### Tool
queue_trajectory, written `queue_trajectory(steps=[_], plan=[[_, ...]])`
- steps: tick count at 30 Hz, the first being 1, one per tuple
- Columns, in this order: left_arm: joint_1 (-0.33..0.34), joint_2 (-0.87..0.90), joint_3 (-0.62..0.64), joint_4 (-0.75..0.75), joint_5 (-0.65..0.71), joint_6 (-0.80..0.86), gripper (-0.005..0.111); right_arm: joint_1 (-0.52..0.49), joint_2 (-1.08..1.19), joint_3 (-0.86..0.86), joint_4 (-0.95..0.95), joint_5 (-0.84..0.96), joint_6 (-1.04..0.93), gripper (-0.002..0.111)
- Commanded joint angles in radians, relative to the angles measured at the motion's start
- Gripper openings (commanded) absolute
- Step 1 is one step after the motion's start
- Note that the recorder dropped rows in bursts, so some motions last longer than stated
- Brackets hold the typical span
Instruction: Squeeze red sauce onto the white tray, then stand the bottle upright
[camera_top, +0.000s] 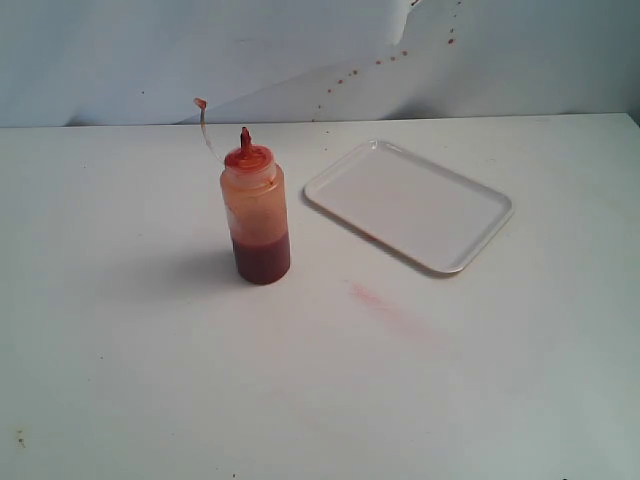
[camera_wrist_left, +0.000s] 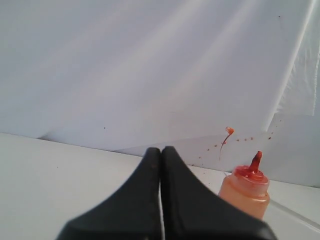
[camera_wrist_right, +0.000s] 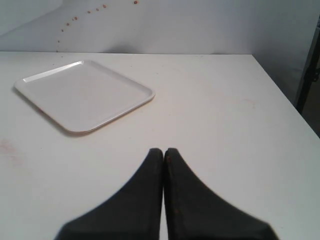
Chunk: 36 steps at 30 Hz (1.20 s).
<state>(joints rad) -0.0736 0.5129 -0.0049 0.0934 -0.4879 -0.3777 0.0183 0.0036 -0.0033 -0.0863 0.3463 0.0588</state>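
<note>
The bottle (camera_top: 256, 212) stands upright on the white table, its pointed red nozzle up and the thin tethered tip cap (camera_top: 201, 103) sticking out to the left. Dark red sauce (camera_top: 262, 258) fills its lowest part. To its right lies the white tray (camera_top: 410, 203), flat, with no red showing on it. Neither arm shows in the exterior view. My left gripper (camera_wrist_left: 161, 150) is shut on nothing, with the bottle's top (camera_wrist_left: 247, 189) apart from it and beyond. My right gripper (camera_wrist_right: 163, 151) is shut on nothing, and the tray (camera_wrist_right: 82, 95) lies well ahead of it.
A faint pink smear (camera_top: 385, 305) marks the table in front of the tray. Small red spots (camera_top: 360, 72) dot the white backdrop behind. The table's right edge (camera_wrist_right: 287, 97) shows in the right wrist view.
</note>
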Motion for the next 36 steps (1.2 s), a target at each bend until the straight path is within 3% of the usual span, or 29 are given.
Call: queue_trajectory(steps=[1,6,13,20,29,36], plan=[[-0.003,-0.003,0.005,0.0,-0.007,-0.081,0.0,-0.001,-0.004,0.003,0.004,-0.004,0.002,0.0],[-0.003,-0.003,0.005,-0.002,-0.075,-0.138,0.0,-0.001,-0.004,0.003,0.004,-0.004,0.002,0.0],[-0.001,-0.001,0.005,-0.013,-0.427,-0.082,0.0,-0.001,-0.004,0.003,0.004,-0.004,0.002,0.0],[-0.001,0.088,0.005,-0.247,-0.536,0.046,0.0,-0.001,-0.004,0.003,0.004,-0.004,0.002,0.0],[-0.001,0.473,-0.042,-0.28,-0.638,0.099,0.0,-0.001,-0.004,0.003,0.004,-0.004,0.002,0.0],[-0.001,0.869,-0.144,-0.101,-0.721,0.103,0.0,-0.001,-0.004,0.003,0.004,-0.004,0.002,0.0]])
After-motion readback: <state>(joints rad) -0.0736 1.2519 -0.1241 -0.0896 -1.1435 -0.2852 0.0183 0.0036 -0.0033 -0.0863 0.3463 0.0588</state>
